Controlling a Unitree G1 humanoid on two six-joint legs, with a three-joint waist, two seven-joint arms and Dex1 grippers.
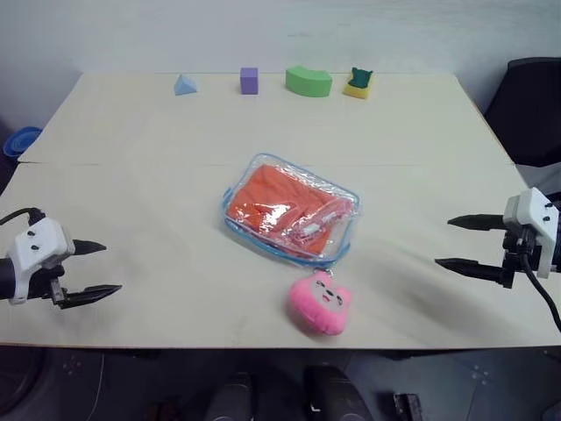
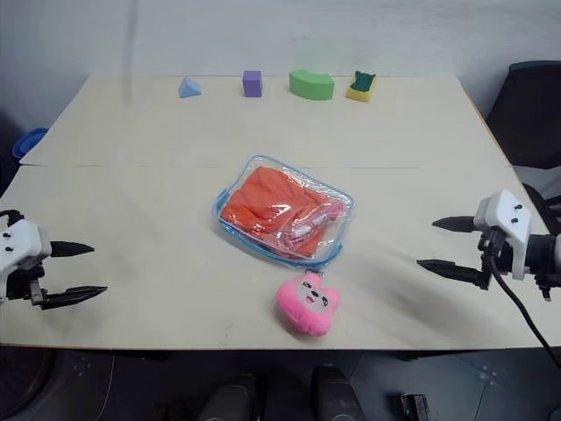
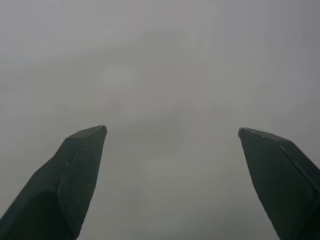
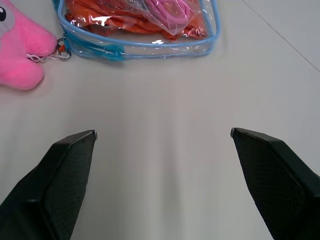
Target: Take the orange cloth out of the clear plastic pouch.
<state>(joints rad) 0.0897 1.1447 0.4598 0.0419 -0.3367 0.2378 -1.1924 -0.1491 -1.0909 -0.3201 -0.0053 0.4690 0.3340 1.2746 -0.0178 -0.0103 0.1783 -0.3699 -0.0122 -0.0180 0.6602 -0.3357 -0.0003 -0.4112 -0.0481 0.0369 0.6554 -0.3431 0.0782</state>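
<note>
The clear plastic pouch (image 1: 290, 208) with light blue edging lies flat at the middle of the table (image 1: 131, 202). Inside it sits the orange cloth (image 1: 267, 198), with a small clear wrapper of pink contents (image 1: 323, 219) beside it, also within the pouch. My left gripper (image 1: 95, 269) hovers open over the table's near left, far from the pouch. My right gripper (image 1: 458, 242) hovers open at the near right, its fingers pointing toward the pouch (image 4: 140, 30). Nothing is between either pair of fingers.
A pink plush toy (image 1: 321, 302) lies just in front of the pouch, tied to it by a short cord. Along the far edge stand a blue pyramid (image 1: 185, 84), a purple cube (image 1: 249, 81), a green arch (image 1: 308, 82) and a yellow-green block (image 1: 358, 83). A black chair (image 1: 530, 110) stands at the right.
</note>
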